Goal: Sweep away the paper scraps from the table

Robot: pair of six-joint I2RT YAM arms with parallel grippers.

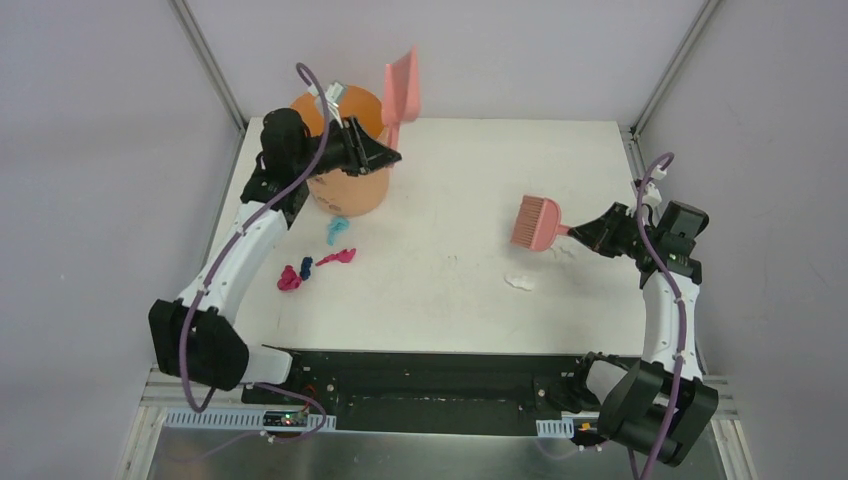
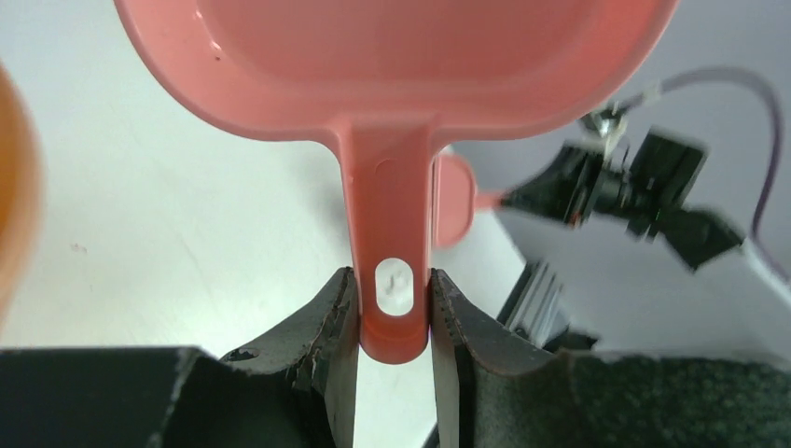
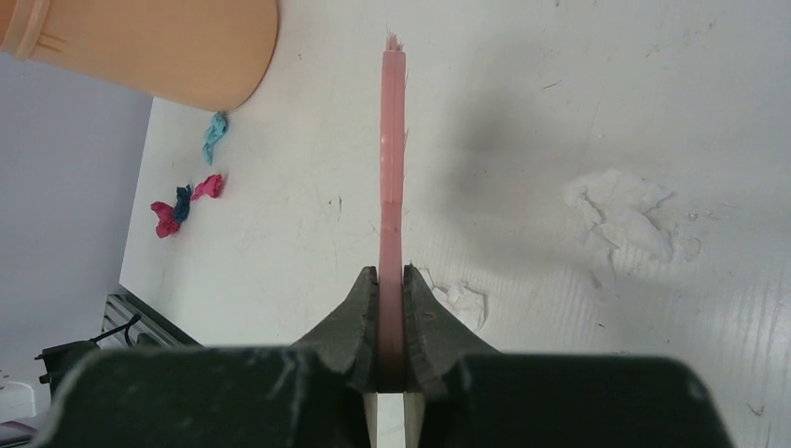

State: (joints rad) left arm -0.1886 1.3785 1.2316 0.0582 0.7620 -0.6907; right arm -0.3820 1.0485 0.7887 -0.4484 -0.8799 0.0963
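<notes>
Left claw clamps the dustpan raised by the bucket; right claw clamps the brush. Paper scraps lie on the counter near the brush, uncollected. Next: lower dustpan, sweep scraps in.

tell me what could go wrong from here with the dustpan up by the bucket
1. The left gripper pinches only the end of the dustpan handle, so it could swivel or slip.
2. Lowering it, the arm may knock the bucket, which is right by it.
3. The scraps lie close to the brush in the right gripper; a long sweep might scatter them.
</notes>
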